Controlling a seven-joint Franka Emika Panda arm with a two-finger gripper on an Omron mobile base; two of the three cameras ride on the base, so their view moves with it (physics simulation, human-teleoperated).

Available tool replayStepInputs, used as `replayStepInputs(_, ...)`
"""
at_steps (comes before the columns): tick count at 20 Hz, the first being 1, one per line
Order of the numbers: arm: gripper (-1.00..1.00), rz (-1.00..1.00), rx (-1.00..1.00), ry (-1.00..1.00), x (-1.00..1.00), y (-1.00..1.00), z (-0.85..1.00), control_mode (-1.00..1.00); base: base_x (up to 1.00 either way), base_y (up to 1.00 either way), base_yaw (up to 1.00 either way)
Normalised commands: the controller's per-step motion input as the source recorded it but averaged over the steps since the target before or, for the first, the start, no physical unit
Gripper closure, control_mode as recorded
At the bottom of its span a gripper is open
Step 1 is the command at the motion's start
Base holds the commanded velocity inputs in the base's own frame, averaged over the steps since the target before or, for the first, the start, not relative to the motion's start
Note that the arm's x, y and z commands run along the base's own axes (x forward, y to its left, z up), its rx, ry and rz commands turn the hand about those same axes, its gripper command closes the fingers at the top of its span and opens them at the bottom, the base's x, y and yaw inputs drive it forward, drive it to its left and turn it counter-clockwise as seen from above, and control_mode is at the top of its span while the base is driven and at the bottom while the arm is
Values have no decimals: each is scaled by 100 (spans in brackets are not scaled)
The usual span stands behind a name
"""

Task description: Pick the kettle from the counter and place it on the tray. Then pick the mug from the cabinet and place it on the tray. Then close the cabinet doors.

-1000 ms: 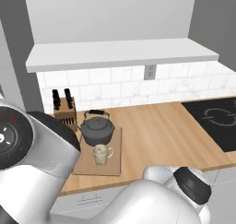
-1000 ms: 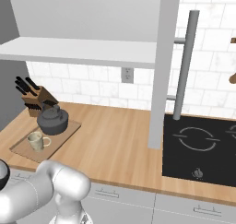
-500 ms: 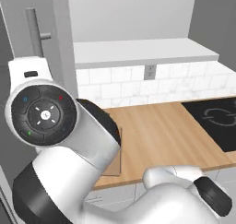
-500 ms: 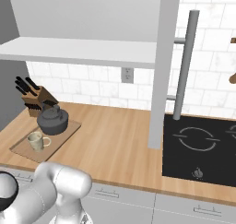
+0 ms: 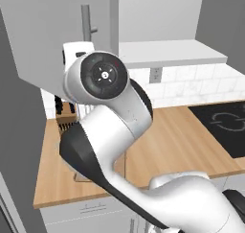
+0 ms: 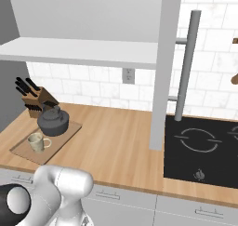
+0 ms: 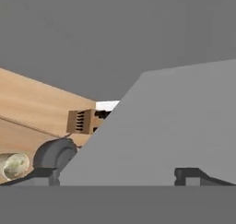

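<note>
The dark grey kettle (image 6: 53,121) and the beige mug (image 6: 37,142) both stand on the wooden tray (image 6: 62,136) at the left end of the counter (image 6: 116,141). The hand view looks down on the kettle (image 7: 52,155) and mug (image 7: 13,166) from high up. My gripper (image 7: 115,176) is open, with its fingertips (image 7: 190,174) close against a grey cabinet door (image 7: 161,126). That left cabinet door (image 5: 52,30) stands partly swung, its bar handle (image 5: 86,26) facing out above my arm. The right door (image 6: 162,67) stands open, edge-on.
A wooden knife block (image 6: 38,101) sits just behind the tray. A black hob (image 6: 204,146) fills the counter's right end. The cabinet's white shelf floor (image 6: 83,52) runs above the tiled wall. My arm's elbow blocks the middle of the left base view.
My arm has swung up and to the right, towards the left cabinet door. That door has turned inward, its handle shifting right in the left base view. Kettle, mug and tray stayed put.
</note>
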Motion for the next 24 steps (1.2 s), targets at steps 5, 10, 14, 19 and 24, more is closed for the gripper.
replayStepInputs(5, -100, -9, -5, 0, 95, -39, -13, -100, 0, 0, 0)
replayStepInputs(10, -100, -7, -2, 0, 100, -31, -25, -100, 0, 0, 0)
replayStepInputs(14, -100, -5, 0, 0, 98, -24, -8, -100, 0, 0, 0)
replayStepInputs(19, -100, -10, -1, 5, 89, -22, -2, -100, 0, 0, 0)
replayStepInputs(24, -100, -12, -11, 4, 71, -13, -24, -100, 0, 0, 0)
